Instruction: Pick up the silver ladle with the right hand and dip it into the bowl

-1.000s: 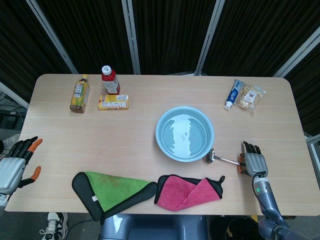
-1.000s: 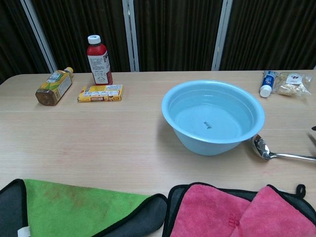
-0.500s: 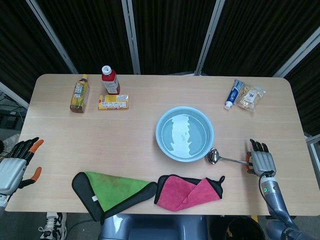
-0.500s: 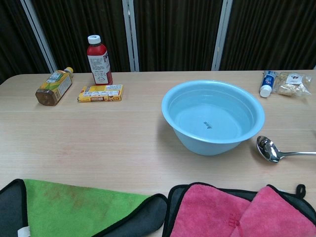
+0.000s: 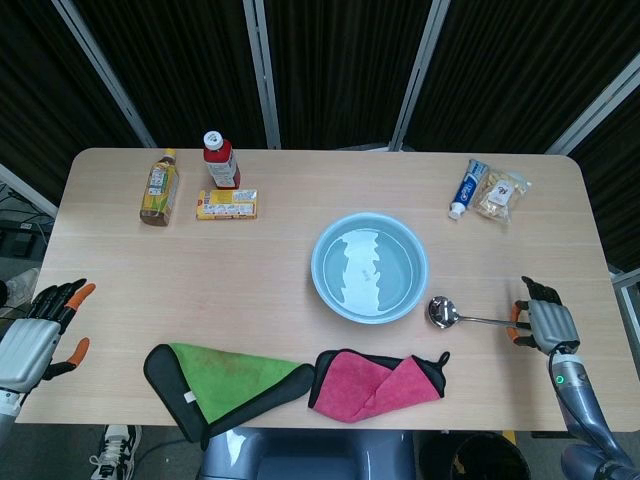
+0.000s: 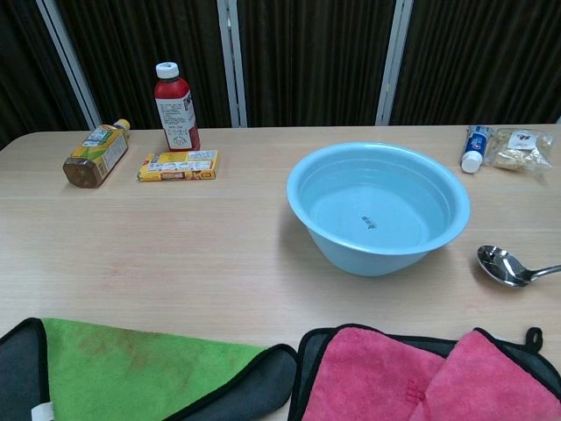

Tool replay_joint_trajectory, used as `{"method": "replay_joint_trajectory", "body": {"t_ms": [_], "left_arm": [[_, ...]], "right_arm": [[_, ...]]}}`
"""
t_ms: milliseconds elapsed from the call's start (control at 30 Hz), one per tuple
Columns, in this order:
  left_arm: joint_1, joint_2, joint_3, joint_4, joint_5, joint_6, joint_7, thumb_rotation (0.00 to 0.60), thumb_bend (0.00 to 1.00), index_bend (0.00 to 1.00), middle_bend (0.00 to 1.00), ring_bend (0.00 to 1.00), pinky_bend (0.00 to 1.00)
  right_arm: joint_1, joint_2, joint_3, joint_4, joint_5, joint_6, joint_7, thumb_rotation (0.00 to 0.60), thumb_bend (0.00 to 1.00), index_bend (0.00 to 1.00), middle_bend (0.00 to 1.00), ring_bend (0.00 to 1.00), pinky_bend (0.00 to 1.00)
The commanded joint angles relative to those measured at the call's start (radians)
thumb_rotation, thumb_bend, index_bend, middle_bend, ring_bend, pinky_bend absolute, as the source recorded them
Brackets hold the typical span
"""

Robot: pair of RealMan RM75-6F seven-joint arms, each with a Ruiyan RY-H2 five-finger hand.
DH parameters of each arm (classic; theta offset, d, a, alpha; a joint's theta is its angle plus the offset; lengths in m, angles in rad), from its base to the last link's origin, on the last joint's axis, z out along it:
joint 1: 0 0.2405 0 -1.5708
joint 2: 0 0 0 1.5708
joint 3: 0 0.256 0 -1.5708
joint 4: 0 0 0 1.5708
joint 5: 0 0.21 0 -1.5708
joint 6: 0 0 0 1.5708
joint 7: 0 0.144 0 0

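Observation:
The silver ladle (image 5: 468,318) is held by its handle just right of the light blue bowl (image 5: 369,267), its scoop (image 6: 501,264) turned toward the bowl and a small gap between them. In the head view my right hand (image 5: 545,323) grips the far end of the ladle's handle near the table's right edge. The bowl (image 6: 379,206) holds water. My left hand (image 5: 40,330) hangs off the table's left front corner, fingers spread and holding nothing. Neither hand shows in the chest view.
A pink cloth (image 5: 378,384) and a green cloth (image 5: 225,380) lie along the front edge. At the back left are a tea bottle (image 5: 158,187), a red bottle (image 5: 220,161) and a yellow box (image 5: 226,204). Toothpaste (image 5: 466,188) and a snack bag (image 5: 499,196) lie back right.
My right hand has risen and moved to the right, pulling the ladle with it, so the scoop now sits farther from the bowl. The left hand has dropped slightly.

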Motion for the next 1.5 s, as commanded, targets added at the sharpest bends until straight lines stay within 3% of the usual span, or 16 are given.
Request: {"method": "replay_joint_trajectory", "body": {"t_ms": [33,400,800,1067,1500], "left_arm": [[0.001,0.0,0.001,-0.001,0.002,0.002,0.001,0.6,0.48,0.0,0.0,0.0,0.0],[0.0,-0.001,0.008,-0.002,0.014,0.003,0.0,0.6,0.48,0.0,0.0,0.0,0.0],[-0.003,-0.012,0.006,-0.005,0.005,-0.004,0.027,0.6,0.48,0.0,0.0,0.0,0.0],[-0.014,-0.017,0.006,-0.01,-0.003,-0.027,0.033,0.6,0.48,0.0,0.0,0.0,0.0],[-0.014,0.01,0.004,-0.001,0.001,-0.016,-0.039,0.6,0.48,0.0,0.0,0.0,0.0]], "right_arm": [[-0.006,0.032,0.001,-0.021,-0.011,-0.002,0.032,0.6,0.37,0.65,0.01,0.0,0.0],[-0.013,0.173,-0.001,-0.123,-0.062,-0.015,0.19,0.6,0.37,0.65,0.01,0.0,0.0],[-0.021,0.328,0.02,-0.255,-0.037,0.035,0.138,0.6,0.37,0.65,0.01,0.0,0.0],[-0.008,0.38,0.018,-0.403,-0.006,0.069,-0.025,0.6,0.37,0.65,0.01,0.0,0.0],[0.068,0.373,0.019,-0.603,0.164,0.1,-0.376,0.6,0.37,0.65,0.01,0.0,0.0]]}}
